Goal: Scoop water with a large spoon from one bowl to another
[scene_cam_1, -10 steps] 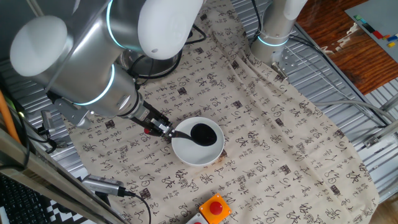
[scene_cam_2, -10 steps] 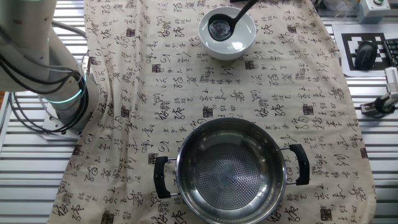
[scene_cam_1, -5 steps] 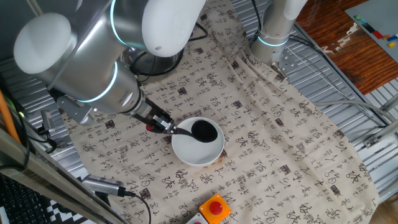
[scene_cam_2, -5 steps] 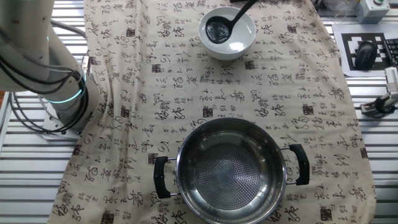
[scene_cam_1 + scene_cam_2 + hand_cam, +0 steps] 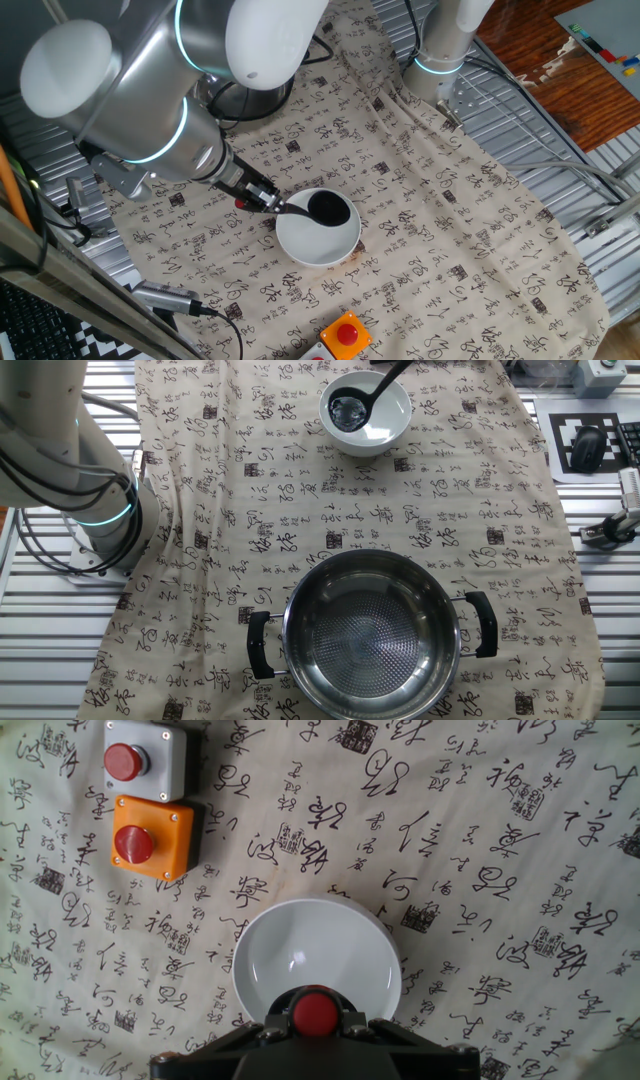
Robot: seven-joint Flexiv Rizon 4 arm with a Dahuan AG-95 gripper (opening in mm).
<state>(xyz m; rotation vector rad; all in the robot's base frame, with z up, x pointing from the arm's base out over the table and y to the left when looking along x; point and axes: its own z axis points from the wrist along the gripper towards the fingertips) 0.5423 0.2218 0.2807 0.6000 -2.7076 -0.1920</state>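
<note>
My gripper (image 5: 258,199) is shut on the thin handle of the black ladle (image 5: 326,209), near its red tip (image 5: 316,1014). The ladle's round scoop sits inside the white bowl (image 5: 318,250), toward its far side, and also shows in the other fixed view (image 5: 347,409) with the bowl (image 5: 385,432) around it. The hand view looks down on the bowl (image 5: 330,945) past the red tip. The steel pot (image 5: 368,633) with two black side handles stands at the near end of the cloth in the other fixed view, apart from the bowl.
A patterned cloth (image 5: 300,510) covers the table. An orange button box (image 5: 152,838) and a grey one (image 5: 142,760) lie beside the bowl. A second arm's base (image 5: 440,50) stands at the cloth's far edge. Cables run along the metal frame.
The ladle's scoop has shifted slightly inside the bowl, toward its rim side, and the arm has moved a little with it.
</note>
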